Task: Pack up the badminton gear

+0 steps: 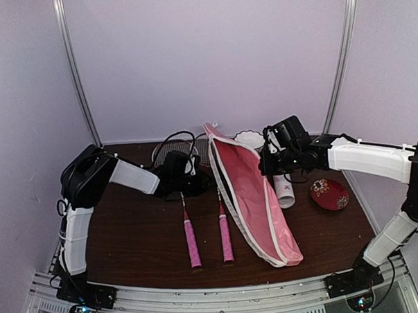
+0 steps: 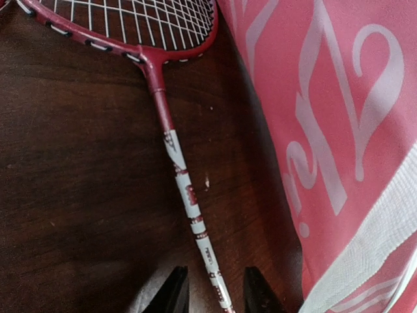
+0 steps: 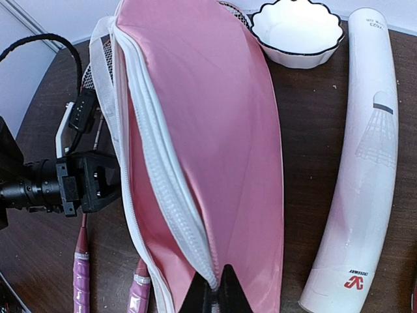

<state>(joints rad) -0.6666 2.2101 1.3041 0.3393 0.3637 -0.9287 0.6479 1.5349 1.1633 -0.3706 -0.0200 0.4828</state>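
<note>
Left wrist view, Ana: how does the left gripper stand?

Partly open, Ben. Its black fingers sit either side of a racket shaft, with table showing in both gaps, so it grips nothing. That shaft belongs not to the left racket but to the right racket. Both lie flat and parallel on the dark wooden table, handles toward the arms, just left of the cover.

How would you take it?

Centre on the shaft and close gently. It looks slim, round and glossy, so it could roll between the pads. Lift it level, then feed the strung head first into the cover's mouth.

And the pink cover?

Smooth, limp fabric, racket-shaped, with white mesh trim and a toothed zip. The right gripper is pinched tight on that zip edge, with the flap raised. It should hold steady, because slack cloth would sag shut.

Further right?

A scalloped white bowl, glazed and hard. Then the long white tube, stiff card by its look, lying beside the cover. A red patterned dish is last. Shuttlecocks I cannot see.
</note>
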